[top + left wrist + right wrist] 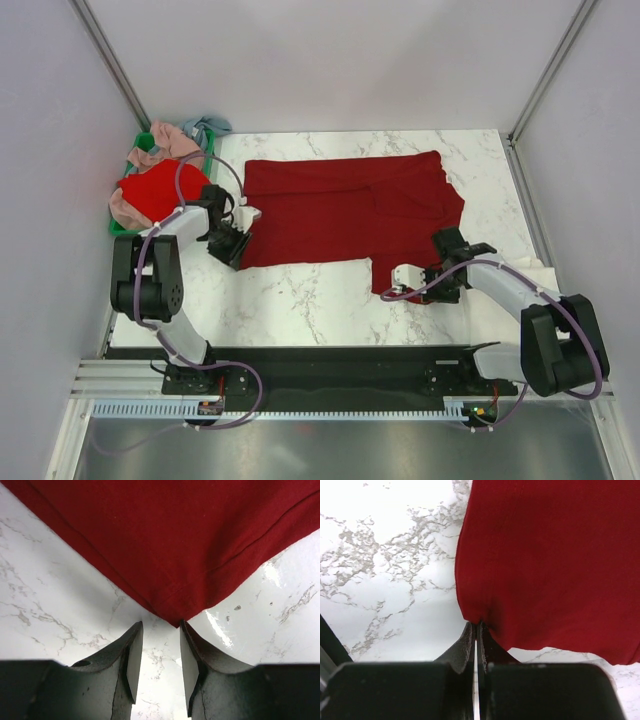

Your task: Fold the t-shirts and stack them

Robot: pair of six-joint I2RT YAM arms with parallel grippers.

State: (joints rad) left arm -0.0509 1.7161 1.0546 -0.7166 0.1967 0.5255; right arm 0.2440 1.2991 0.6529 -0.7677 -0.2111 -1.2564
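At ten o'clock on the marble table (pixel 300 300), we see a green crate (pixel 113 228) heaped with bright red, pink and blue t-shirts (pixel 160 190). The crimson t-shirt (pixel 340 205) lies spread at centre. Our left gripper (pixel 159 630) sits at its eight-o'clock corner with jaws parted. Our right gripper (pixel 477 626) is clamped on its five-o'clock edge.

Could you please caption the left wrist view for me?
Open left tool at a corner of the dark red t-shirt on the marble table.

The top external view looks steeply down from behind over the whole table (pixel 300 300). Each wrist view peers close past its own fingers (pixel 131 665); all share the dark crimson t-shirt (pixel 350 205).
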